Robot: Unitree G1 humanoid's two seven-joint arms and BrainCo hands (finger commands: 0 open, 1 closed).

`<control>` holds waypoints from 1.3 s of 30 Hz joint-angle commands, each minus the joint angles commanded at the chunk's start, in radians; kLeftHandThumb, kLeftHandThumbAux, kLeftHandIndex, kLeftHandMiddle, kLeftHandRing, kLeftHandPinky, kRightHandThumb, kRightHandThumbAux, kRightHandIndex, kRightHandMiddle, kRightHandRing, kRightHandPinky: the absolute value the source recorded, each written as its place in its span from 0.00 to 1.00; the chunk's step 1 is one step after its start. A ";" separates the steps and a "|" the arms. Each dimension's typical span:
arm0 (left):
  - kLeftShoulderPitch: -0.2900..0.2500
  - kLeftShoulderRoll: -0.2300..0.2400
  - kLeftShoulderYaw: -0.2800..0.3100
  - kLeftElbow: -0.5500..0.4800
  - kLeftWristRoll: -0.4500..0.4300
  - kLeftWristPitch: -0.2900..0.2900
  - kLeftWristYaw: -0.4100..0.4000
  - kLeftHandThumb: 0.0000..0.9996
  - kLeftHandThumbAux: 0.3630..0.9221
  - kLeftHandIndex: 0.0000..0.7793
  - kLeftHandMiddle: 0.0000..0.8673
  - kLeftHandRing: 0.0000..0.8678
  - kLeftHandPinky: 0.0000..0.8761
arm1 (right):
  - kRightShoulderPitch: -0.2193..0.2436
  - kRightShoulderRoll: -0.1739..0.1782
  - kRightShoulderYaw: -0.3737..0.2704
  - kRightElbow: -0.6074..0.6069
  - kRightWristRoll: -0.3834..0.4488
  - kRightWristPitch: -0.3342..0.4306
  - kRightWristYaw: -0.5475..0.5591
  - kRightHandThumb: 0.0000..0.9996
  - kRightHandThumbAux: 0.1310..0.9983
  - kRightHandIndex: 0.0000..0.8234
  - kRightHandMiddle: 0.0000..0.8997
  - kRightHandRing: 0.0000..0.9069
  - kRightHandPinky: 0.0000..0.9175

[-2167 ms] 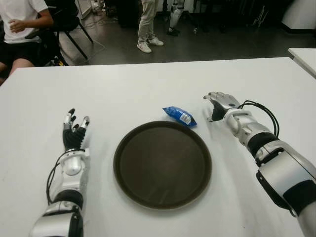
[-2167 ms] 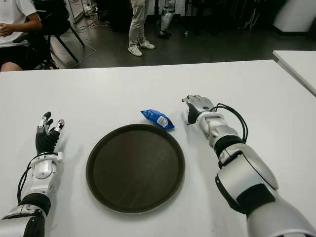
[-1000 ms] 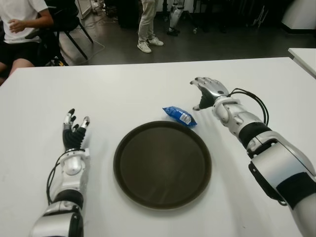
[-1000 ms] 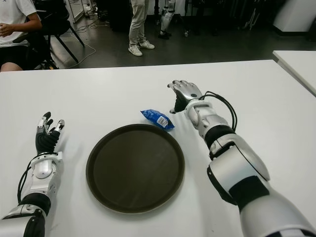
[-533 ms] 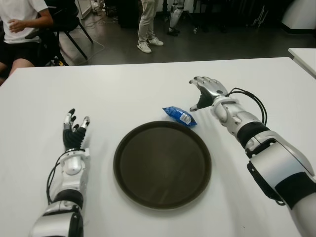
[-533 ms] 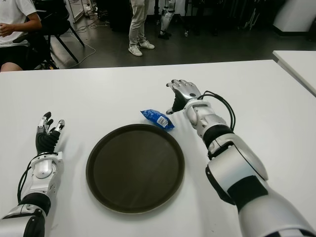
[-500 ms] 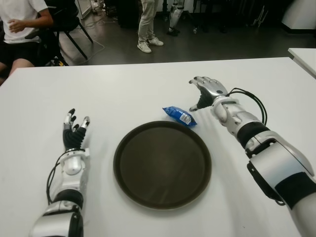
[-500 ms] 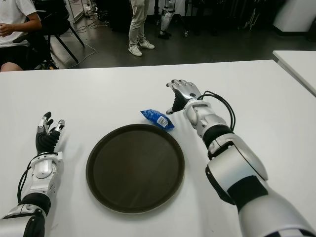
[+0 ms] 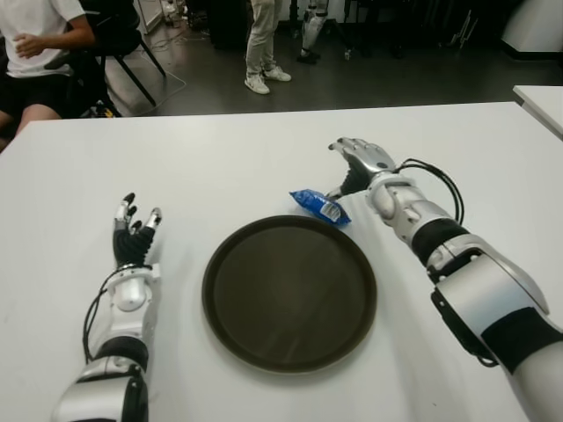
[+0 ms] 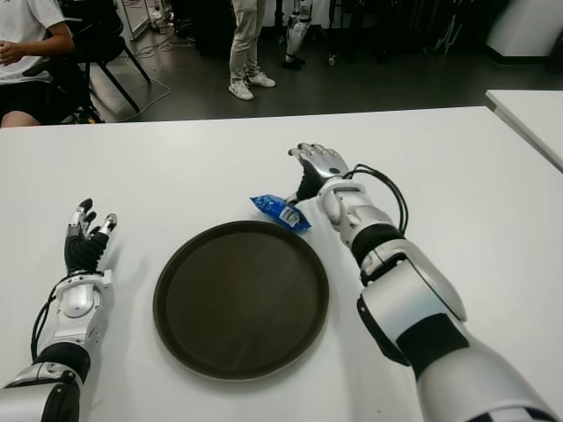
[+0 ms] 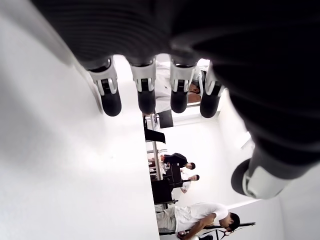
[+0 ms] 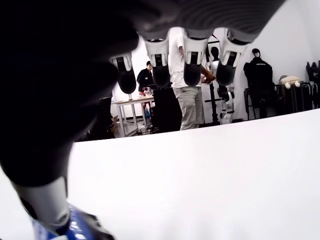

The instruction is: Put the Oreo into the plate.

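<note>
The Oreo is a small blue packet lying on the white table, just beyond the far right rim of the dark round plate. My right hand hovers at the packet's right end with its fingers spread and nothing in them. In the right wrist view the thumb stands right over the blue packet; whether they touch I cannot tell. My left hand shows to the left of the plate, fingers spread, holding nothing.
A person sits on a chair past the table's far left corner. Another person stands beyond the far edge. A second white table begins at the right.
My right hand has moved left along the table and forward, from right of the plate up to the packet's right end. The packet, the plate and my left hand have stayed put.
</note>
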 joint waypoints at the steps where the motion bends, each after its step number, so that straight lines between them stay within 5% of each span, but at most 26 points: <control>1: 0.000 0.000 0.000 0.001 0.001 0.000 0.001 0.32 0.48 0.01 0.01 0.00 0.00 | -0.001 0.003 0.000 -0.002 0.001 0.000 0.000 0.00 0.67 0.00 0.00 0.00 0.01; 39: 0.001 -0.018 0.001 -0.023 -0.007 -0.001 0.001 0.34 0.50 0.02 0.01 0.00 0.00 | 0.004 0.055 -0.020 -0.006 0.018 0.026 0.029 0.00 0.63 0.00 0.00 0.00 0.03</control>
